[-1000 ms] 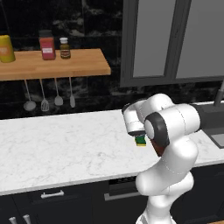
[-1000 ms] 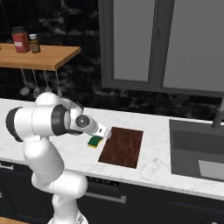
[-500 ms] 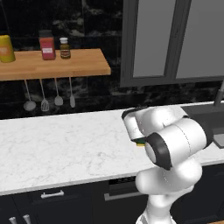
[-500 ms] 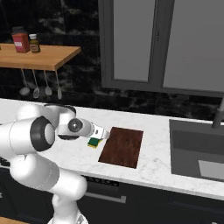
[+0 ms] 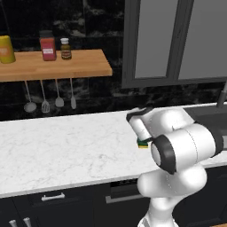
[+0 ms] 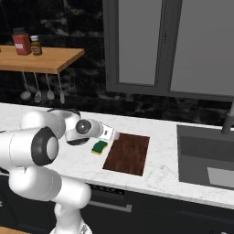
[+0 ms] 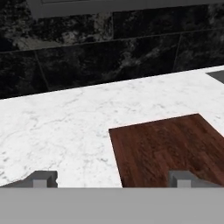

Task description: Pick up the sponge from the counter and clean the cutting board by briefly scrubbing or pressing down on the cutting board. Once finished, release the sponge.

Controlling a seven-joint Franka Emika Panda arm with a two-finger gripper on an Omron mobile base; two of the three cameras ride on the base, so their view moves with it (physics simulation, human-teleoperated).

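Your claw [image 7: 111, 178] stands released: in the hand view you can see its two finger tips [image 7: 43, 178] set wide apart, with nothing between them. One tip sits over bare white counter [image 7: 61, 127], the other over the near edge of the cutting board [image 7: 170, 146].

The sponge [image 6: 99, 147] lies flat on the counter [image 6: 160, 169] in the right base view, green side up with a yellow edge showing, just beside the board's left edge [image 6: 128, 153]. You cannot tell from that view whether sponge and board touch. The hand of the arm [image 6: 106, 133] hangs just above and behind the sponge, not gripping it.

In the left base view, only a small green and yellow corner of the sponge [image 5: 142, 143] shows, tucked under the arm's wrist [image 5: 139, 124] and against the big white elbow [image 5: 186, 146]. The counter [image 5: 62, 146] runs wide and bare to the left.

The board lies flat, long side running away from you, between the sponge and the dark sink [image 6: 205, 157].

On the wall, note a wooden shelf [image 5: 57, 65] carrying a yellow jar [image 5: 6, 48], a red jar [image 5: 47, 45] and a small brown jar [image 5: 66, 48]. Four utensils [image 5: 45, 95] hang below the shelf.
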